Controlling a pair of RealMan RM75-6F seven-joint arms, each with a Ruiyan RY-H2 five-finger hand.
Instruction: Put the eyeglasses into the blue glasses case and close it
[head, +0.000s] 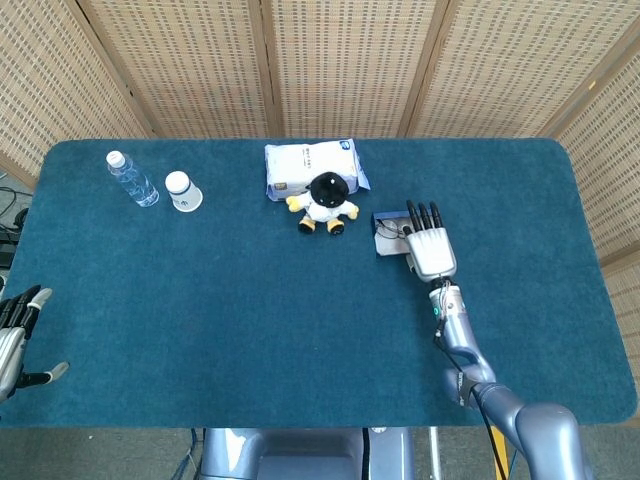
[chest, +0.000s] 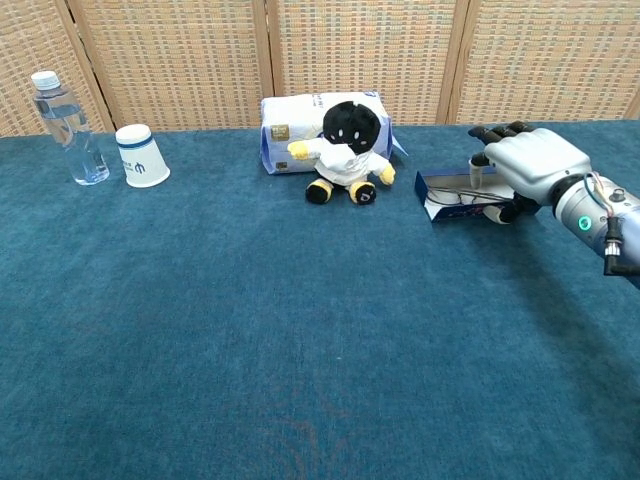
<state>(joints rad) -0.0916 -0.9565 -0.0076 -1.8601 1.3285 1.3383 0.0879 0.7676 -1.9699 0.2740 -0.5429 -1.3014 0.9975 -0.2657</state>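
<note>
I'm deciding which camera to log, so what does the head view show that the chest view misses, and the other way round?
Only the head view shows the left hand, open at the table's left edge, and the table's whole outline. Only the chest view shows from the side the glasses lying in the open blue case, with the right hand's fingers over it. Both show the right hand at the case, the plush toy, white packet, cup and bottle.
</note>
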